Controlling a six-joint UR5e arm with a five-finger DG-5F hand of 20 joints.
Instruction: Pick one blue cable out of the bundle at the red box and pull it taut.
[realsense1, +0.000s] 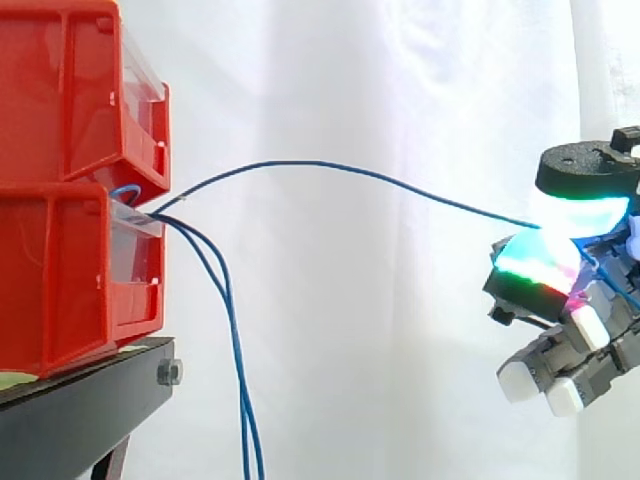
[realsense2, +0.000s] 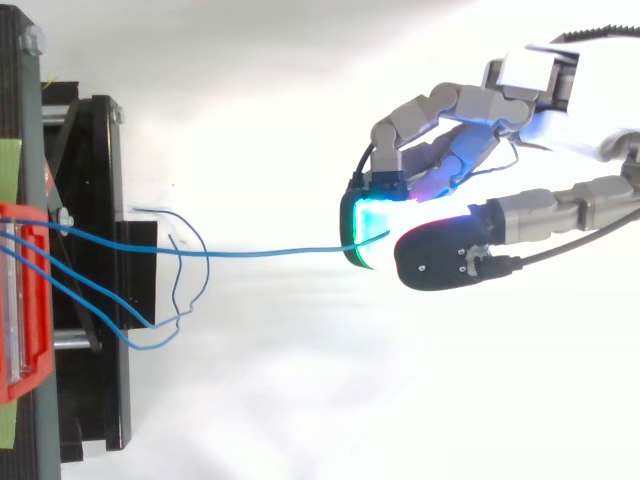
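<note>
At the right edge of the side view: grey multi-fingered robot hand (realsense1: 596, 335), closed in a pinch on one thin blue cable (realsense1: 340, 168). Grip formed between a cyan-glowing pad (realsense2: 366, 222) and the black-backed thumb tip opposite, pressed together on the cable short of its end. Remaining fingers curled loosely below the pinch, clear of the cable.

Held cable anchored at the front lip of the lower of two stacked red plastic bins (realsense1: 70, 250), at the left. From there, rising in a shallow arc, then sloping down to the pinch; bowed rather than straight in the side view. Close to a straight line from bin to pad in the top view.

Other blue cables (realsense1: 240, 385) from the same lip, hanging slack beside the bin and down past the black metal stand (realsense1: 95, 395). Well apart from the hand. White curtain (realsense1: 400, 80) behind.
</note>
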